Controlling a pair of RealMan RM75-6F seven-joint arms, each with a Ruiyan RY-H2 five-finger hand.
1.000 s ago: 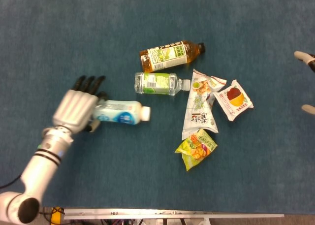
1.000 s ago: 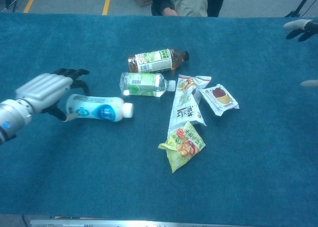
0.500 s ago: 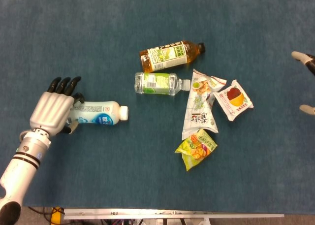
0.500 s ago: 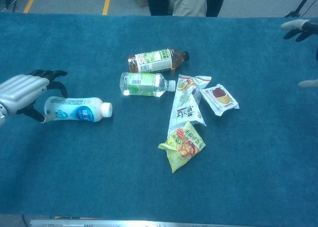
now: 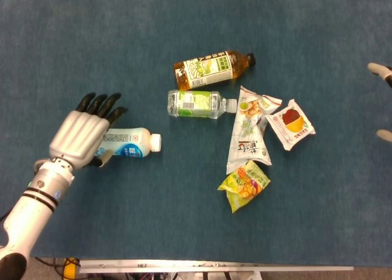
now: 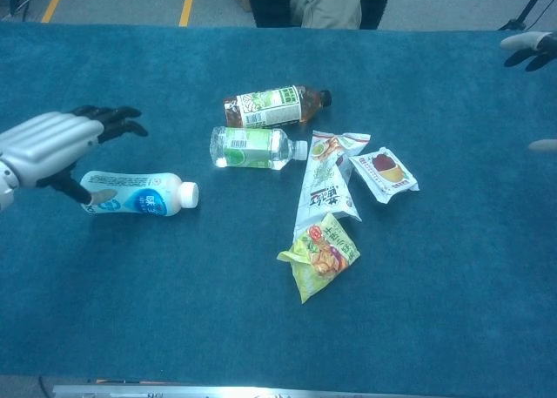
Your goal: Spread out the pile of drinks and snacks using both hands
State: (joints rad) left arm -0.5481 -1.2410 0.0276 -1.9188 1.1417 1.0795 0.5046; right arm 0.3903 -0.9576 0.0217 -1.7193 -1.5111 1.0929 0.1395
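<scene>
- Hovering over the base end of the white milk bottle (image 5: 128, 144) is the left robot hand (image 5: 78, 135), fingers spread apart and lifted; the thumb tip looks to be just at the bottle, nothing gripped.
- That bottle lies on its side on the blue counter (image 5: 184, 16), cap pointing to 3 o'clock, well apart from the rest, out at 9 o'clock from them.
- Only fingertips of the right robot hand (image 5: 383, 102) peek in at the far 3 o'clock edge, apart with nothing between them.
- Brown tea bottle (image 5: 211, 68) and clear water bottle (image 5: 199, 103) lie side by side, caps toward 3 o'clock.
- At 3 o'clock of the water bottle: a long white snack packet (image 5: 248, 133), its top just beside the red-and-white packet (image 5: 291, 124).
- A yellow-green chip bag (image 5: 244, 185) sits at 6 o'clock, touching the long packet's lower end.
</scene>
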